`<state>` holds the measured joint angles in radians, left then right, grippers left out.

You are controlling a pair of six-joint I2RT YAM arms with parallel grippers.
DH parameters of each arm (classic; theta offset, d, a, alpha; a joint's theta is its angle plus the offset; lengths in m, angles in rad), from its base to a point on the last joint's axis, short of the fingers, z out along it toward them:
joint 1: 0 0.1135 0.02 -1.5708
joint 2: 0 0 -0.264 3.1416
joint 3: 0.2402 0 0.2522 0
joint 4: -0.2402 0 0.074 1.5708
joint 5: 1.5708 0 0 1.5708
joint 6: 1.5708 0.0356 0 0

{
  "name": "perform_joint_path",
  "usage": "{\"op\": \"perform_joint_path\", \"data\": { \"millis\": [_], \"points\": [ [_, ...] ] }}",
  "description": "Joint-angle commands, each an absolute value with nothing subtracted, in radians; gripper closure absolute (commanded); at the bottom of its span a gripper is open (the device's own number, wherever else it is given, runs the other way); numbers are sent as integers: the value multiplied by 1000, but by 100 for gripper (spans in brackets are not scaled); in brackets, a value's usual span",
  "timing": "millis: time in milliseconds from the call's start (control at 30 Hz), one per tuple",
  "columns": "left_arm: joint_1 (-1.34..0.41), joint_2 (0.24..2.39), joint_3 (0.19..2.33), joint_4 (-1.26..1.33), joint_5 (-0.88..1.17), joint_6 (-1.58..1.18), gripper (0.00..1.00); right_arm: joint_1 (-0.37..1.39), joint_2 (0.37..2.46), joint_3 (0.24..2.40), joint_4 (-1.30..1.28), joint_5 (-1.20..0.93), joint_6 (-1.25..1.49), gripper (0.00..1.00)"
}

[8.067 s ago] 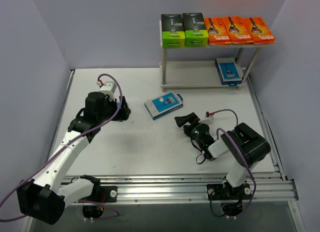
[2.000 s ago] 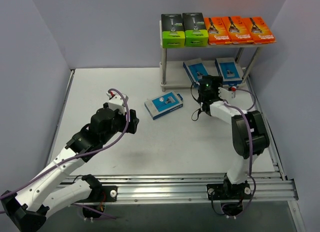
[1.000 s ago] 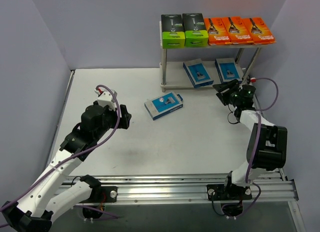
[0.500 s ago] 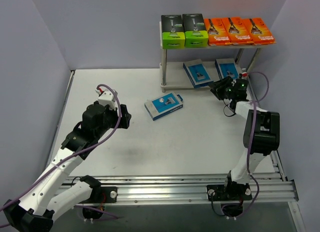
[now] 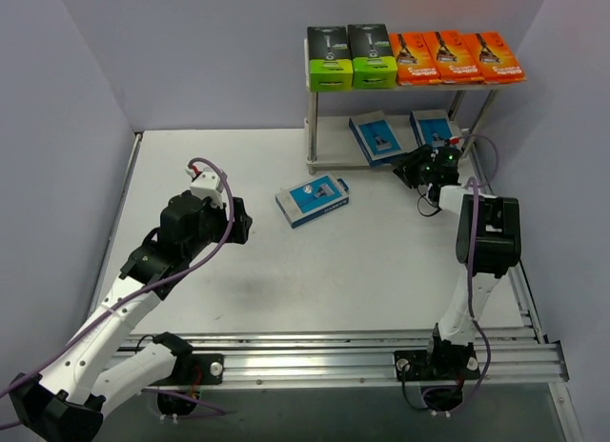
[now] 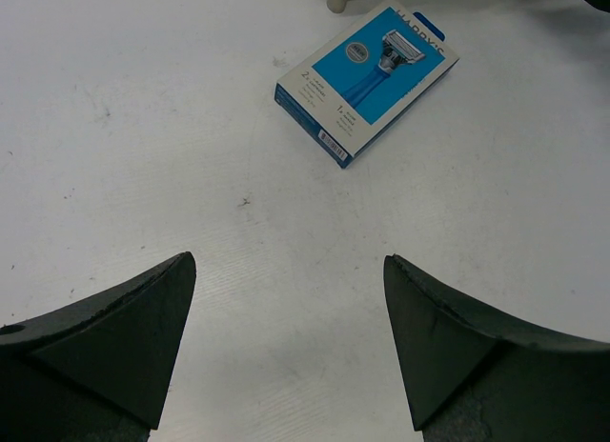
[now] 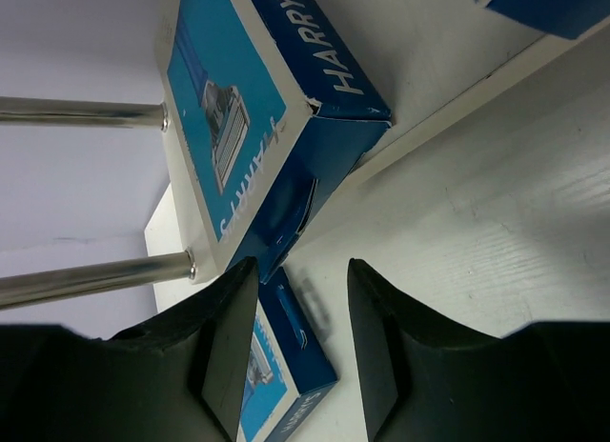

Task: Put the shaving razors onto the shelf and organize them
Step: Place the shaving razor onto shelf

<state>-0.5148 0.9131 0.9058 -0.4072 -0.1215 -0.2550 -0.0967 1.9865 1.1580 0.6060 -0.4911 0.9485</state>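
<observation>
Shaving razors (image 5: 415, 56) nearly all shelved: right gripper (image 7: 300, 271), half-open and empty, seems to be squaring a flat light-blue cardboard pack (image 7: 248, 109); wide-open left gripper (image 6: 286, 271) must fetch the 1 loose light-blue pack (image 6: 367, 80).

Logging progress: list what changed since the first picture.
A second light blue rectangular razor pack now lies on the beige two-tier shelf's lower board, left of the one already there. The right claw has swung from mid-table to that board's front edge, open and empty. Unchanged: the blue pack on the table, the top-tier row of packs.
</observation>
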Motion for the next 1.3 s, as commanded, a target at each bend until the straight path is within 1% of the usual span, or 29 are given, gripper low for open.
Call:
{"op": "perform_joint_path", "data": {
  "millis": [0,100,267,333,400,733,867,900,1000,1267],
  "points": [
    [-508,914,946,-371,-106,-262,11,-80,1999,1210,627,-476,960,62],
    [-508,916,946,-373,-100,-262,11,-77,2008,1221,629,-468,965,62],
    [-508,916,946,-370,-95,-264,11,-72,2022,1229,640,-457,980,67],
    [-508,914,946,-371,-95,-264,11,-72,2026,1229,647,-453,986,70],
    [-509,916,946,-371,-95,-264,11,-72,2029,1226,655,-454,1000,76],
    [-509,917,945,-370,-94,-265,11,-69,2040,1206,703,-445,1046,85],
    [-509,919,943,-367,-91,-265,11,-67,2033,1184,730,-443,1069,91],
    [-509,919,943,-367,-89,-265,11,-69,2029,1178,739,-443,1075,94],
    [-509,920,943,-368,-86,-265,11,-67,2025,1155,775,-443,1107,100],
    [-509,923,943,-367,-84,-267,11,-64,2002,1089,868,-422,1195,100]
  ]
}}
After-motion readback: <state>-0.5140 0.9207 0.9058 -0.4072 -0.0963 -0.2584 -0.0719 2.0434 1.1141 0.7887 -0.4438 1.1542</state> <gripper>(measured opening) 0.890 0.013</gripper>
